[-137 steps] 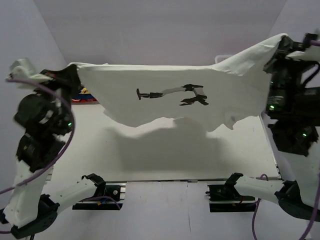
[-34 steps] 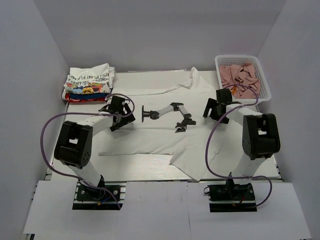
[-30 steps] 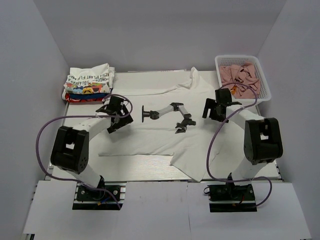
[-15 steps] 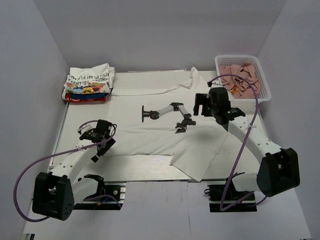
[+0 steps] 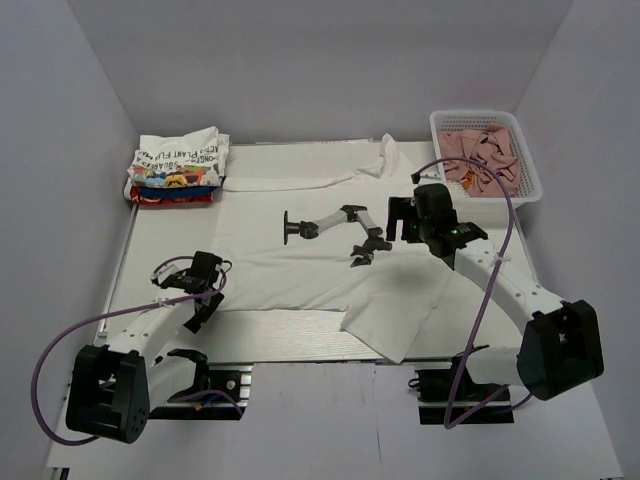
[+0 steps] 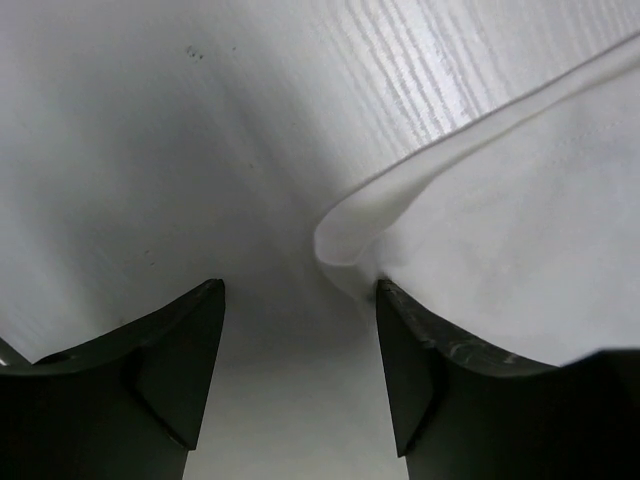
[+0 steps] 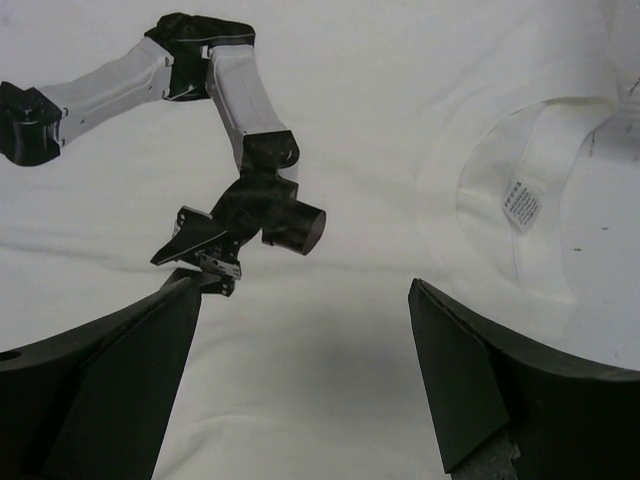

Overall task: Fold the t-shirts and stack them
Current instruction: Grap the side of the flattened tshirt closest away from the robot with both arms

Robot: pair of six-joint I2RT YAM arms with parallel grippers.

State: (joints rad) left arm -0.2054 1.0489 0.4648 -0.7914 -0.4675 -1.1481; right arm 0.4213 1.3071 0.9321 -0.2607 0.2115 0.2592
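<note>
White cotton t-shirt with a printed arm graphic [image 5: 300,275], hung in the air between both arms seconds ago, now lies spread flat on the pale surface [image 5: 270,340]. Left claw [image 6: 300,310] has dropped to its near-left hem corner, jaws apart astride the curled edge (narrower than a second back); right claw [image 7: 305,290] hovers wide open beside the collar. One spread shirt, one folded pile of tees [image 5: 178,168] showing three layers, one white mesh basket [image 5: 437,135].

place: robot lab | signs: white walls [image 5: 330,70]; left arm [image 5: 140,322], right arm [image 5: 492,276] at table [image 5: 165,240]
</note>
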